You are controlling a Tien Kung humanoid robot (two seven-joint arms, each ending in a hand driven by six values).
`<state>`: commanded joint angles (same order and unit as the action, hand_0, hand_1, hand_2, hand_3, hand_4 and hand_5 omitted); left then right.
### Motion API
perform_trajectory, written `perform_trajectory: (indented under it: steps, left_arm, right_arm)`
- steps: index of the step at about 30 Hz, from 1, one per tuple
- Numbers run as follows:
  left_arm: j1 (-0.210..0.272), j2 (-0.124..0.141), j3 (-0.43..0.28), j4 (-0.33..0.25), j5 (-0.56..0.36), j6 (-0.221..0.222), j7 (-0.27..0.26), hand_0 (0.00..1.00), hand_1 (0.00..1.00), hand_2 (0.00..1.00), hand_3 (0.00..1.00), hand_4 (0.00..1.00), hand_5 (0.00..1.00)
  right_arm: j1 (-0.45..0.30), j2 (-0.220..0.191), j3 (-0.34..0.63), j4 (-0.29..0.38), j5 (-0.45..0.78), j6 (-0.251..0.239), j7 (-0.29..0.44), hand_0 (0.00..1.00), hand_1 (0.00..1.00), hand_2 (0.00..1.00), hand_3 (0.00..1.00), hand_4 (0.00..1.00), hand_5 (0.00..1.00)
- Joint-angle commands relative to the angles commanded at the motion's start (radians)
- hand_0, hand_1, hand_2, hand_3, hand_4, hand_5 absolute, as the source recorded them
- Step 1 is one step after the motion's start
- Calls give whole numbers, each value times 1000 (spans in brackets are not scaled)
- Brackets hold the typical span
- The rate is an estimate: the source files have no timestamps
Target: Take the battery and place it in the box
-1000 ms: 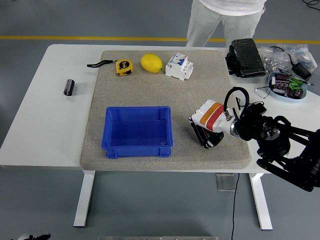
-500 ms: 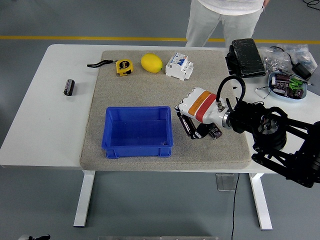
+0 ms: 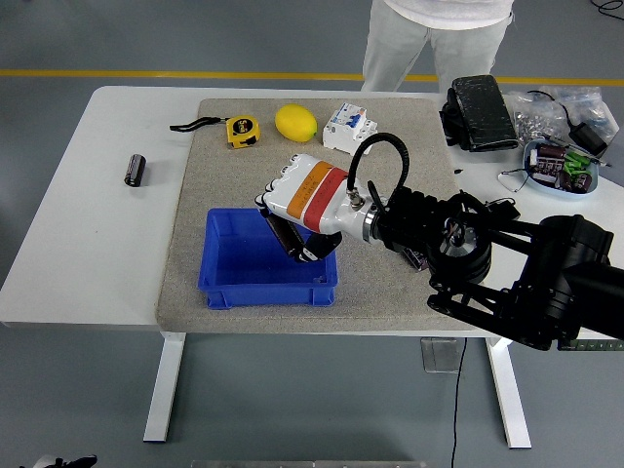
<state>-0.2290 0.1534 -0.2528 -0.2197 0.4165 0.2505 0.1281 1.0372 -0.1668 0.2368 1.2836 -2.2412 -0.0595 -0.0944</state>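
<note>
Since the earlier frames our right hand [image 3: 304, 210] has swung leftward from the mat's right part and now hangs over the right half of the blue plastic box [image 3: 269, 256], its white shell with the orange and red band tilted down toward the box's inside. Our dark fingers [image 3: 290, 238] point down into the box and are curled, but we cannot tell whether they hold anything, since the palm hides what lies between them. A small black cylindrical battery [image 3: 135, 169] lies on its side on the bare white bench [image 3: 78, 224], left of the grey felt mat [image 3: 390, 156] and well apart from the box and from our hand. Along the mat's far edge sit a yellow tape measure with a black strap [image 3: 238, 130], a yellow lemon [image 3: 295, 123] and a white circuit breaker [image 3: 349, 128], set side by side. A person in light trousers [image 3: 434, 44] stands at the bench's far side. A black pouch [image 3: 480, 111] and a tray of small parts [image 3: 558, 166] rest at the bench's far right.
</note>
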Motion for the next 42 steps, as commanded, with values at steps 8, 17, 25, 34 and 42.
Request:
perform_trajectory:
  steps: [8, 17, 25, 34, 42]
  left_arm:
    - [-8, -4, 9, 3, -15, 11, -3, 703, 679, 731, 593, 608, 487]
    - [-12, -4, 13, 3, -17, 11, -2, 704, 683, 737, 593, 608, 486]
    - [-6, -1, 15, 4, -23, 12, -4, 704, 679, 736, 593, 608, 486]
    - [0, -3, 15, 3, -21, 8, -2, 706, 682, 736, 592, 607, 484]
    - [0, -4, 16, 1, -19, 5, -3, 707, 689, 732, 592, 606, 481]
  right_arm:
    - [15, 6, 5, -16, -2, 39, 10, 2, 133, 741, 825, 998, 324]
    - [10, -49, 57, 26, -9, 90, 24, 2, 143, 745, 810, 998, 347]
    - [12, -169, 60, 41, -28, 152, 45, 2, 139, 731, 773, 998, 350]
    - [-29, -219, -8, -30, -28, 162, 70, 2, 138, 724, 769, 998, 365]
    - [-58, -218, -23, -99, -28, 154, 85, 2, 137, 721, 764, 998, 384]
